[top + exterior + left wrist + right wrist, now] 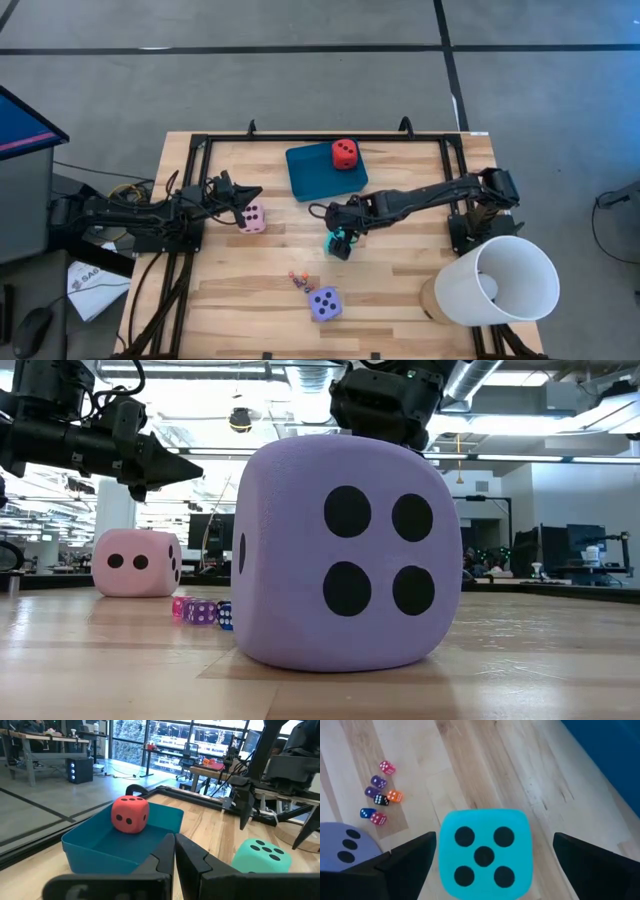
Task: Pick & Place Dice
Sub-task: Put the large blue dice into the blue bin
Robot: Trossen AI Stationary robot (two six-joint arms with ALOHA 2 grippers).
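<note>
Right gripper (485,865) fingers spread wide astride turquoise die (484,854).

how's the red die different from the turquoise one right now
The red die sits in the teal tray; the turquoise die rests on the bare wooden table. The right gripper hangs open around the turquoise die, while no gripper is near the red die. The turquoise die shows five pips up; the red die's top count is unclear. Both are rounded cubes with dark pips.
</note>
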